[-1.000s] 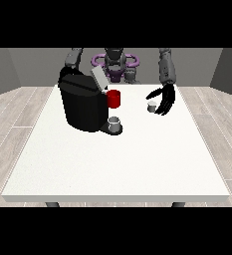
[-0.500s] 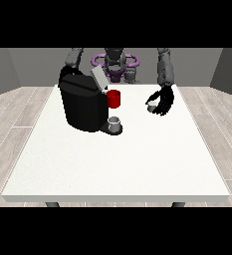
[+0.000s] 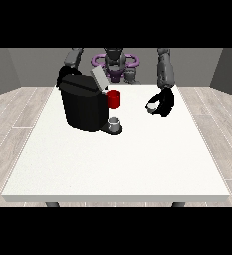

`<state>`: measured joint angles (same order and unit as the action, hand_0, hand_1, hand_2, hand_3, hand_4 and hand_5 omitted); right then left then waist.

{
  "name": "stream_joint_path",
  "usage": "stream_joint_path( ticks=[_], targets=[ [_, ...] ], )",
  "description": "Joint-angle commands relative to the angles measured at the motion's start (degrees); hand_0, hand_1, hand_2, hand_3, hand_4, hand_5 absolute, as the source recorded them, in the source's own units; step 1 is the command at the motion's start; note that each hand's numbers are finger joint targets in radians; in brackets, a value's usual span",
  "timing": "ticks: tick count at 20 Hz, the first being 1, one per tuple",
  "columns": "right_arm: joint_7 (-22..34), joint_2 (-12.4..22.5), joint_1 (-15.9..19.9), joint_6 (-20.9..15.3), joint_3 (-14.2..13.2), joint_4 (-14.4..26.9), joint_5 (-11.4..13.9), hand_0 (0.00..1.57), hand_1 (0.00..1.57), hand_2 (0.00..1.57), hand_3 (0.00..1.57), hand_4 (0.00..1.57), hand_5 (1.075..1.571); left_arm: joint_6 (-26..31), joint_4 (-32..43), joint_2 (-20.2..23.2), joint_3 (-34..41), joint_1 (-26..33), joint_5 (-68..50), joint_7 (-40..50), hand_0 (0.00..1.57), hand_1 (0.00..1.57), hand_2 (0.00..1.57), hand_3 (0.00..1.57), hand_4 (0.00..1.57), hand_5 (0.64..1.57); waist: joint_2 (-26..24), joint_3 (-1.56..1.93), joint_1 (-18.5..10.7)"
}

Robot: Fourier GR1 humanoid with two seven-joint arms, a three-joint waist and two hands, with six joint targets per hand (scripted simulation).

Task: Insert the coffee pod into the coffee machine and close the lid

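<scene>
Change: the hand at the view's right (image 3: 164,102) has closed in on the coffee pod (image 3: 151,106) since 0.5 s ago.
Table (image 3: 117,164): white, carries everything.
Coffee machine (image 3: 82,102): black, at 10 o'clock, lid (image 3: 98,78) raised.
Red pod holder: on machine's 3 o'clock side.
Grey cup (image 3: 115,122): on drip tray.
Hand: fingers curled round pod.
Pod: at 2 o'clock.

My hand at the view's right (image 3: 164,102): black, low over the far right of the counter (image 3: 137,164), fingers curled around a small white coffee pod (image 3: 151,106). Forearm: grey, descending steeply from my shoulder. My hand at the view's left (image 3: 63,73): mostly hidden at the far left; finger pose cannot be told. Upper arm: grey, angled outward.
</scene>
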<state>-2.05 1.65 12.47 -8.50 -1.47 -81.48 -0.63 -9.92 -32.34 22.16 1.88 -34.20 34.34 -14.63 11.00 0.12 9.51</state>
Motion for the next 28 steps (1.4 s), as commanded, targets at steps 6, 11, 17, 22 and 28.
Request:
stream_joint_path(
  ticks=[6, 11, 17, 22, 28],
  targets=[
    [-1.44, -1.56, 1.68, -3.53, -1.3, 4.62, 0.68, 0.0, 0.0, 0.0, 0.0, 0.43, 1.571, 4.15, -1.56, -1.17, -1.83, -4.21, 1.73, -3.08, 1.47, 1.47, 1.47, 1.41, 0.61, 1.571, -2.26, -0.11, -2.94],
    [-0.6, 0.7, -1.04, 0.14, -2.5, 8.18, -0.93, 0.0, 0.0, 0.0, 0.0, 0.46, 1.571, 10.6, -4.38, -0.52, -1.87, -8.48, 0.78, -0.58, 1.34, 1.34, 1.4, 1.36, 0.59, 1.571, -6.38, -0.1, -2.19],
    [0.07, -0.69, 1.88, -1.15, -1.92, 9.45, -0.62, 0.0, 0.0, 0.0, 0.0, 0.51, 1.571, 15.29, -6.82, -1.34, -2.39, -11.23, 0.75, -0.43, 1.23, 1.23, 1.32, 1.29, 0.57, 1.571, -7.37, -0.11, -3.18],
    [2.78, -1.17, 3.98, -0.6, 0.63, 5.01, 0.0, 0.0, 0.0, 0.0, 0.0, 0.49, 1.571, 15.32, -5.33, 1.65, 0.23, -15.04, 0.77, -0.18, 1.25, 1.25, 1.33, 1.29, 0.56, 1.571, -5.42, -0.14, 0.86],
    [-3.44, -1.07, 2.42, 0.85, -0.42, 7.17, -1.1, 0.0, 0.0, 0.0, 0.0, 0.5, 1.571, 15.86, -6.99, 3.41, 2.27, -21.32, 0.88, 3.49, 1.26, 1.26, 1.33, 1.28, 0.54, 1.571, -2.93, -0.11, 2.88]
  ],
)
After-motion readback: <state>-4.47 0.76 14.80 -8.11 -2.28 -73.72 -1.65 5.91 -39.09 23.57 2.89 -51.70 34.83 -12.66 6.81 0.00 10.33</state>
